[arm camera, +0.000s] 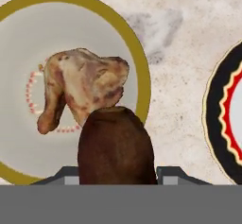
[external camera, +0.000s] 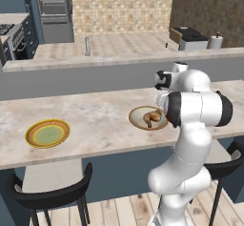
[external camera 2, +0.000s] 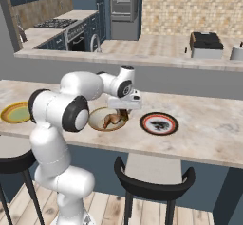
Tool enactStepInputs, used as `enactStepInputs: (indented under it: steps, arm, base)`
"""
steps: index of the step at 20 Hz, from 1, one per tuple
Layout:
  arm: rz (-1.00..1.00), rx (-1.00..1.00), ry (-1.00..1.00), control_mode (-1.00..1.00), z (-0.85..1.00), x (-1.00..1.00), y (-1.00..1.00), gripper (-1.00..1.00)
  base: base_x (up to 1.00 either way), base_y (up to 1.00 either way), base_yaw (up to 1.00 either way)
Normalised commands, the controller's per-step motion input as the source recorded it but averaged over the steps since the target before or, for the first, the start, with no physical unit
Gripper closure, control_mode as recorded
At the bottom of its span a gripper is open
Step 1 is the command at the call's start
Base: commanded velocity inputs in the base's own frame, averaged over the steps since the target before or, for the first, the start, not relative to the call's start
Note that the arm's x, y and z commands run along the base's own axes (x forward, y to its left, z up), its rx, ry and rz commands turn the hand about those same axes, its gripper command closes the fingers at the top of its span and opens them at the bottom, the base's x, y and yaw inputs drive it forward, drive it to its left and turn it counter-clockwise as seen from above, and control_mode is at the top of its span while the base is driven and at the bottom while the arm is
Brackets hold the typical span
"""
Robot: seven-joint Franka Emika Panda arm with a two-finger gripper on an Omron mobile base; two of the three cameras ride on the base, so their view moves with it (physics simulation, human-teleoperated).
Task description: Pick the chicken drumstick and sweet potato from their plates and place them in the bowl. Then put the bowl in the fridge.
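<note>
Beige-cream shallow round bowl with a brown rim (external camera: 139,111) on the pale marbled stone counter (external camera: 95,113) in the left base view, just left of the white arm's elbow. Inside it, the lumpy golden-brown chicken drumstick (external camera: 152,117), lighter tan in patches, long axis slanting from lower left to upper right. Well apart to the left, on the same counter, the flat round plate with yellow-orange rim and pale green centre (external camera: 47,133).

From the right base view: same bowl under the hand, drumstick lying in its near half, thin end toward the lower left. Two-finger gripper (external camera 2: 124,109) pointed straight down over the bowl's right part, hanging close above it; too small here to read the jaws. Just right of the bowl, not touching it, a flat round plate with a black rim and red-and-white centre (external camera 2: 159,123). Yellow-rimmed plate far left at the picture's edge.

Hand view, looking straight down. Drumstick in the middle of the bowl, thick meaty end at upper right, narrow knobbed end drooping to lower left. Dark reddish-brown, smooth oblong sweet potato (arm camera: 116,142) gripped between the two fingers, jaws partly closed against its sides, long axis running up the picture away from the hand. Rounded far end overlapping the drumstick's lower edge in the picture; contact impossible to tell. Black-rimmed plate at the right edge, bare counter between it and the bowl.
</note>
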Motion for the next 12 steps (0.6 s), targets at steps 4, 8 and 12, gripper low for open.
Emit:
enactStepInputs:
  steps: [4, 8, 12]
  arm:
    - [-0.13, 0.09, 0.00, -1.00, 0.05, 0.02, 0.58, 1.00]
    - [-0.12, 0.07, 0.00, -1.00, 0.00, 0.03, 0.61, 1.00]
    - [-0.10, 0.05, 0.02, -1.00, -0.03, 0.04, 0.59, 1.00]
  base:
    - [0.00, 0.00, 0.00]
    - [0.00, 0.00, 0.00]
    - [0.00, 0.00, 0.00]
